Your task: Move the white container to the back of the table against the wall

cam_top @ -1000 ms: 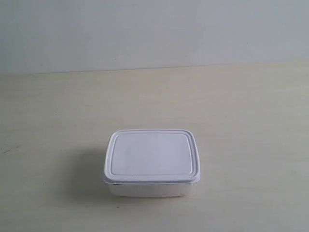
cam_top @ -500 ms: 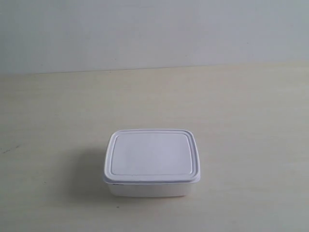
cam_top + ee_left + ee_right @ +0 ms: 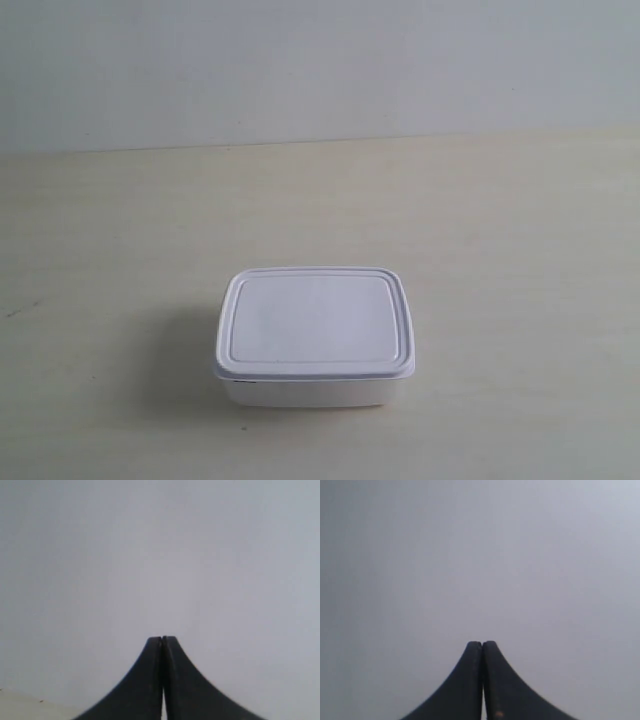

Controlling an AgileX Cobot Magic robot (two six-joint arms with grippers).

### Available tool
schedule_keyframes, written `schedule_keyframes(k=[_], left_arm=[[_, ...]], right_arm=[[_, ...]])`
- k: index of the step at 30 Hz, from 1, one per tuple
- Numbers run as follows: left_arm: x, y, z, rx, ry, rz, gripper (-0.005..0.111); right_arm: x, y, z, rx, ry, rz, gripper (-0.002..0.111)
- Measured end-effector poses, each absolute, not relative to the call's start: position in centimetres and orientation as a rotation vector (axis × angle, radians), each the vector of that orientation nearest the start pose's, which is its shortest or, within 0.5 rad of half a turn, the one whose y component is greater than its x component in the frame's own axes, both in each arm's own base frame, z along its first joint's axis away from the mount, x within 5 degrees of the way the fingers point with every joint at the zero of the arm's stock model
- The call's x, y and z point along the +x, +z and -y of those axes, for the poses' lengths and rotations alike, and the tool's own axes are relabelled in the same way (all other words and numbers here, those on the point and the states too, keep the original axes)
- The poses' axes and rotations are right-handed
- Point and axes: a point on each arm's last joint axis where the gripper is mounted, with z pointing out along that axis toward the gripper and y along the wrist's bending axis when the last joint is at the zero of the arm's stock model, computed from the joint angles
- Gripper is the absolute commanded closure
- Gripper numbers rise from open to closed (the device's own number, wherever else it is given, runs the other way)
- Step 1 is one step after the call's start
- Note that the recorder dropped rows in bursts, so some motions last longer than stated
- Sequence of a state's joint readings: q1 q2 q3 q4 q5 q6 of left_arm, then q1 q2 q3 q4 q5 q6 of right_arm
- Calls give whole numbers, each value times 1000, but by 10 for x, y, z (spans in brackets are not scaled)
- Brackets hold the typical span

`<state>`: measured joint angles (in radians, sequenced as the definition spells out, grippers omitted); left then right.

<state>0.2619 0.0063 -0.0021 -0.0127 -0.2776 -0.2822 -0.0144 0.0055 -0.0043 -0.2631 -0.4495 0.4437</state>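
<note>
The white container [image 3: 314, 334], a small lidded rectangular box, rests on the pale beige table [image 3: 520, 240] near the front, well short of the grey-white wall [image 3: 320, 70]. No arm shows in the exterior view. In the left wrist view my left gripper [image 3: 162, 639] is shut, its black fingers pressed together with nothing between them, facing plain wall [image 3: 160, 555]. My right gripper [image 3: 482, 643] is likewise shut on nothing and faces plain wall [image 3: 480, 555]. Neither wrist view shows the container.
A sliver of the tabletop [image 3: 20, 705] shows at one corner of the left wrist view. Bare table surface lies between the container and the wall.
</note>
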Motion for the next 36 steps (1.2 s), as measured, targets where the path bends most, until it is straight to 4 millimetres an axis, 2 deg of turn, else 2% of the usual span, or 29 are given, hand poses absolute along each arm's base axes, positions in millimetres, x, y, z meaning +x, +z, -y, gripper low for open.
schedule_keyframes(k=[2,5,13,23,28,32,36], left_arm=[[48,242,-13,-363,-92,-1103,107],[45,247,-13,-455,-282,-1006,107],[43,250,-12,-641,-670,-864,107],[37,261,-10,-588,-763,-731,107],[37,262,-2,-476,-787,-785,107],[39,260,8,-347,-787,-885,107],[47,256,21,-227,-785,-1099,107]], right_arm=[[41,257,-11,-1,254,-989,108],[35,264,-13,-7,319,-894,108],[26,273,-15,90,670,-762,108],[20,277,-16,69,778,-698,108],[23,273,-19,70,933,-773,108],[33,268,-23,85,951,-1018,108],[33,275,-26,42,951,-1189,108]])
